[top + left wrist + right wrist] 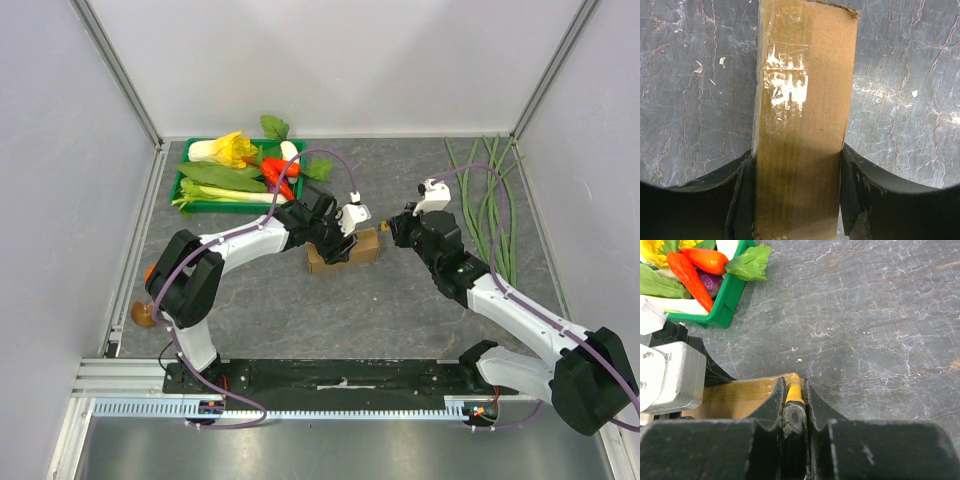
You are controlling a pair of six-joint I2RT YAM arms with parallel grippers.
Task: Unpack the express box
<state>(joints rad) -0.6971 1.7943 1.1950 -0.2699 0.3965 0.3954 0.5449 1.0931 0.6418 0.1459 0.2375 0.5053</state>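
Two walls [60,150] flank the grey table [400,310]; left fingers [690,210] clasp the express box [800,125], right fingers [700,450] a tool [794,392].

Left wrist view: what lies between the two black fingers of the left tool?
The small brown cardboard box, taped along its top, fills that gap; both fingers touch its long sides. The left wrist view shows this.
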